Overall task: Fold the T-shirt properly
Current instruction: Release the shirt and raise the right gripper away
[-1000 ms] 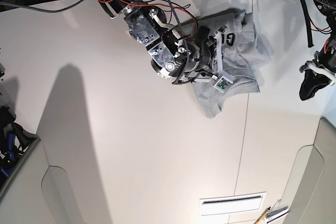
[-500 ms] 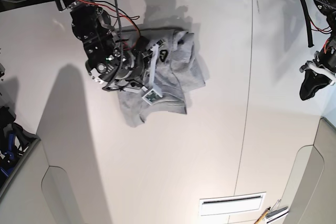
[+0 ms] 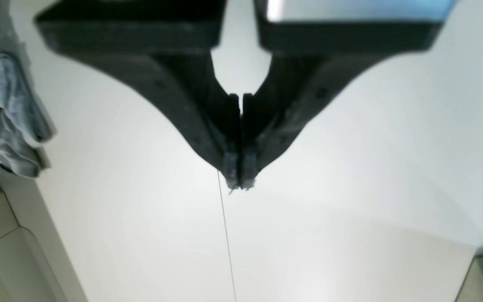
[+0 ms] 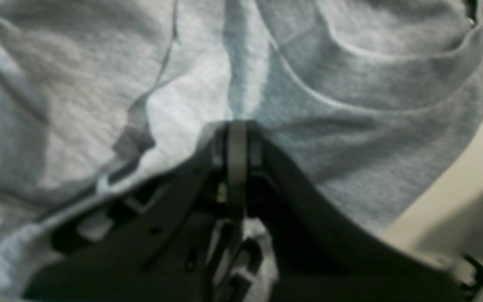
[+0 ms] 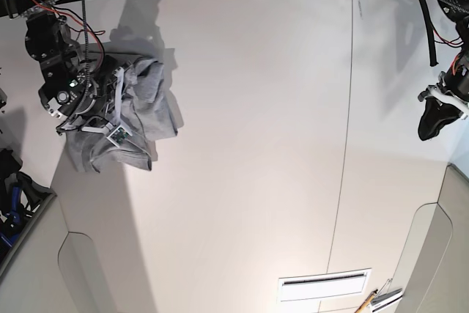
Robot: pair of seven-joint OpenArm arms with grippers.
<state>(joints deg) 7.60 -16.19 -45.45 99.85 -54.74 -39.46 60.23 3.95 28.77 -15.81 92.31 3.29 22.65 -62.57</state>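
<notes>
Positioning step: the right gripper (image 4: 236, 126), jaws pinched on the bunched T-shirt (image 5: 135, 119), holds it far-left on the surface (image 5: 256, 144). Left gripper (image 3: 240, 182) hangs closed, empty. Next: move it a little further left.

Black arms (image 5: 62, 64), red wiring, matte black pincers (image 3: 240, 182).
</notes>
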